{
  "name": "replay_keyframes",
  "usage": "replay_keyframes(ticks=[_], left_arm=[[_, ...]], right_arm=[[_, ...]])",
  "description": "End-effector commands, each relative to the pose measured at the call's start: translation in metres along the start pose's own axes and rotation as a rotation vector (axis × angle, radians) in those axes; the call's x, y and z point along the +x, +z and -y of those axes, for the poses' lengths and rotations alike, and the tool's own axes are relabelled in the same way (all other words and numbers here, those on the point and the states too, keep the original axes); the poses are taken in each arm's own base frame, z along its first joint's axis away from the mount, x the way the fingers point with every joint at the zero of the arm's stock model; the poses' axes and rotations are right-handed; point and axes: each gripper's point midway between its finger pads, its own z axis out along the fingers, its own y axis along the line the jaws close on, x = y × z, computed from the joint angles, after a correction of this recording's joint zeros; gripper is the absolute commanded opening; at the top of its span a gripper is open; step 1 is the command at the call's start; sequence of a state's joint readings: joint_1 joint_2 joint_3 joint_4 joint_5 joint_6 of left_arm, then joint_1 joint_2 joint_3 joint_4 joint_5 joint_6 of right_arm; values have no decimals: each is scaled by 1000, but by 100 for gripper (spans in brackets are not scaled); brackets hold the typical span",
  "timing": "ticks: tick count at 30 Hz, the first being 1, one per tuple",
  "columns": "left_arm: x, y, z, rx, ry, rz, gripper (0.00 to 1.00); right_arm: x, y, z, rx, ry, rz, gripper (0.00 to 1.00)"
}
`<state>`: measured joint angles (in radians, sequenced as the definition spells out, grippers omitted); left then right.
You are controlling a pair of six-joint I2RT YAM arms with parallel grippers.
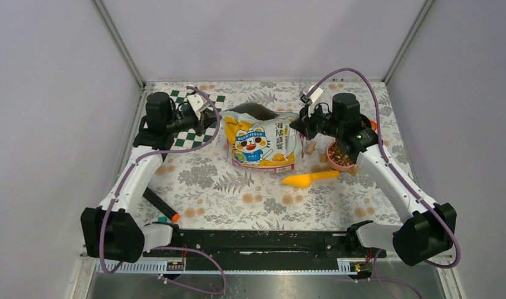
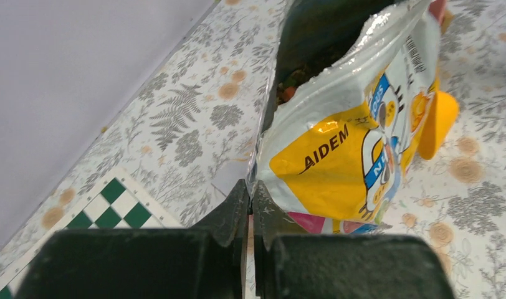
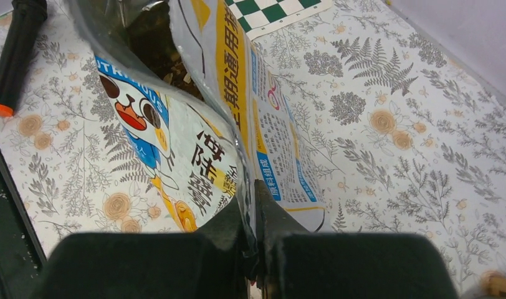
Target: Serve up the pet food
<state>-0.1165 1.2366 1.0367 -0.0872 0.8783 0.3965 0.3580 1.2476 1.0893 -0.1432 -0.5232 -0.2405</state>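
The yellow pet food bag (image 1: 263,144) with a cartoon cat is held upright over the middle back of the table, its mouth open at the top. Brown kibble shows inside the mouth in the right wrist view (image 3: 157,56). My left gripper (image 1: 212,119) is shut on the bag's left top corner (image 2: 263,180). My right gripper (image 1: 298,126) is shut on the bag's right top edge (image 3: 247,187). A pink bowl (image 1: 340,157) holding brown kibble sits under my right forearm. A yellow scoop (image 1: 308,179) lies in front of the bag; it also shows in the left wrist view (image 2: 439,121).
A green and white checkered mat (image 1: 194,118) lies at the back left under my left wrist. A black marker with an orange tip (image 1: 161,207) lies at the front left. Tan cork-like pieces (image 1: 310,148) lie between bag and bowl. Grey walls enclose the table.
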Motion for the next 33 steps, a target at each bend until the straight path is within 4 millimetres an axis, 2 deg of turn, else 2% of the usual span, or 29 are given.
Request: replay_keyframes(ticks=[1, 3, 8, 14, 17, 23, 28, 33], left_arm=[[-52, -36, -53, -292, 268, 40, 0], [-49, -43, -54, -333, 290, 29, 0], [-49, -56, -50, -426, 327, 48, 0], [-53, -62, -37, -498, 437, 94, 0], [-57, -59, -35, -513, 485, 59, 0], [-54, -65, -48, -676, 636, -95, 0], [-37, -74, -42, -705, 629, -115, 0], [2, -87, -43, -792, 582, -200, 0]], right_arm=[[-121, -51, 39, 226, -301, 344, 0], [-117, -52, 44, 254, -341, 335, 0], [-89, -43, 52, 296, -401, 354, 0], [-58, -32, 63, 338, -434, 322, 0], [-57, -30, 63, 336, -433, 322, 0], [-67, -36, 70, 386, -454, 338, 0], [-55, -35, 72, 399, -454, 328, 0], [-39, -29, 68, 378, -425, 320, 0]])
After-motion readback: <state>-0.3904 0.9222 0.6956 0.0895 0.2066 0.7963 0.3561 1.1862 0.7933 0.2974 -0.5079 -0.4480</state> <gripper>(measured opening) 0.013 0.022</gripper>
